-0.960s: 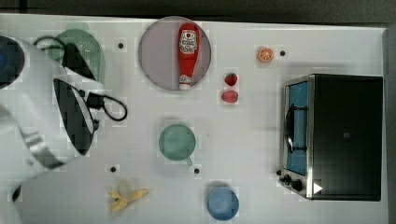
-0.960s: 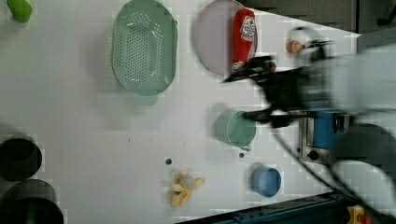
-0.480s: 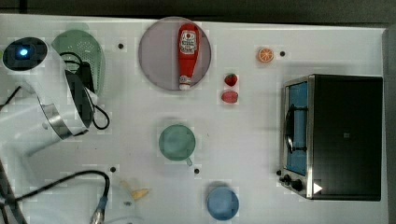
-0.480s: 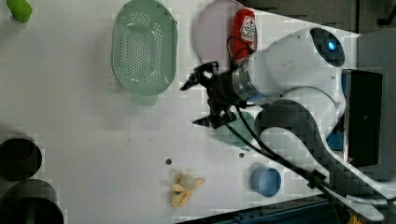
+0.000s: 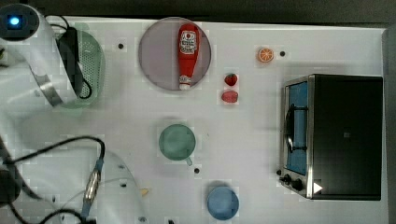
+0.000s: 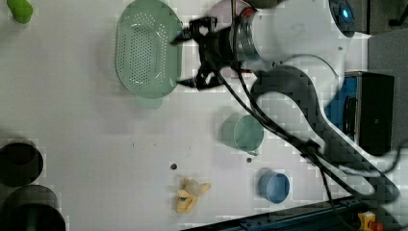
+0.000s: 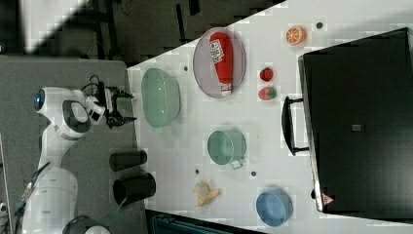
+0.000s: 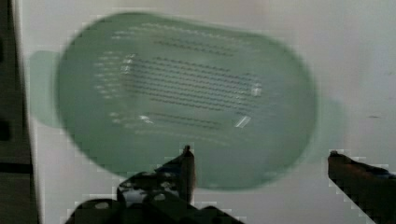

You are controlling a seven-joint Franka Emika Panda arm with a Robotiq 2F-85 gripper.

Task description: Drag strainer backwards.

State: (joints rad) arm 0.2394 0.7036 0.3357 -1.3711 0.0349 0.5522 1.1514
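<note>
In the left view, the strainer (image 6: 146,48) sat at the table's (image 6: 72,120) far upper edge. Just to its right the gripper (image 6: 183,61) hung with its jaws spread wide, empty. Further right stood a green cup (image 6: 243,132).
</note>
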